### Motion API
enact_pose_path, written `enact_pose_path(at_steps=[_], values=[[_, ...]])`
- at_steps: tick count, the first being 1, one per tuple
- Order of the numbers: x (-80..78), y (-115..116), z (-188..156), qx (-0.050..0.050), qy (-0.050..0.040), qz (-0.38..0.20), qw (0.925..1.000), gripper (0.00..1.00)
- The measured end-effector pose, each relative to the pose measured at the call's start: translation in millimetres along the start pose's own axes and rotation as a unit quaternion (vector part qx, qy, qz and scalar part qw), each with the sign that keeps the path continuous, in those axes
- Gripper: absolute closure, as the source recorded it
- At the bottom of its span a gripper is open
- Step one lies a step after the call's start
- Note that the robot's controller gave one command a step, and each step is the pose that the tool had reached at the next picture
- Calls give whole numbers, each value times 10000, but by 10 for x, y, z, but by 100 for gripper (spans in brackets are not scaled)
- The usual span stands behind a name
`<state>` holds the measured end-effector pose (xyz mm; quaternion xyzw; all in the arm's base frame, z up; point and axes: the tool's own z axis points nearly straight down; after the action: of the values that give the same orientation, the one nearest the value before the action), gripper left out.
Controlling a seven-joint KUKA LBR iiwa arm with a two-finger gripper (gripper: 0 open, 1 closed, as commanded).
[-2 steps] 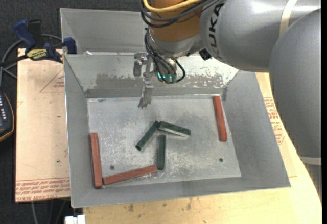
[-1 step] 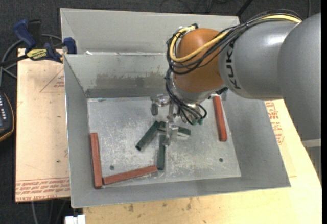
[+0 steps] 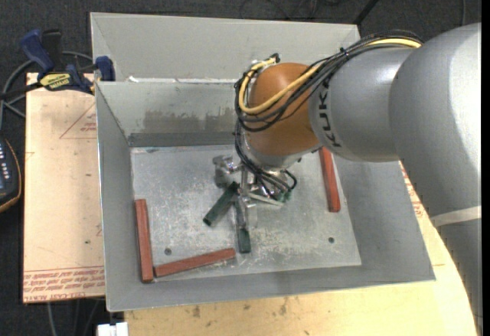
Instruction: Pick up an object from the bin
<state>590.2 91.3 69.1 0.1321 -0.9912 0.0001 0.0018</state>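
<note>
Grey bin (image 3: 168,181): red bars (image 3: 143,239)

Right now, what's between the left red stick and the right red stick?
In the camera view, the robot's hand lies between them, with its two green fingers.

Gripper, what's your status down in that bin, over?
Gripper open, at bin centre. Nothing between fingers. Red-brown sticks lie along the walls, apart from it.
</note>
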Motion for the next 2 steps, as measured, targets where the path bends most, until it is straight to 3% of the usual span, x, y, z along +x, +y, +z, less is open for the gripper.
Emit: enact_pose_path(at_steps=[1,2], values=[[-41,5,-52,-9,-75,10,10000,100],[-26,-2,-29,-4,-58,9,10000,0]])
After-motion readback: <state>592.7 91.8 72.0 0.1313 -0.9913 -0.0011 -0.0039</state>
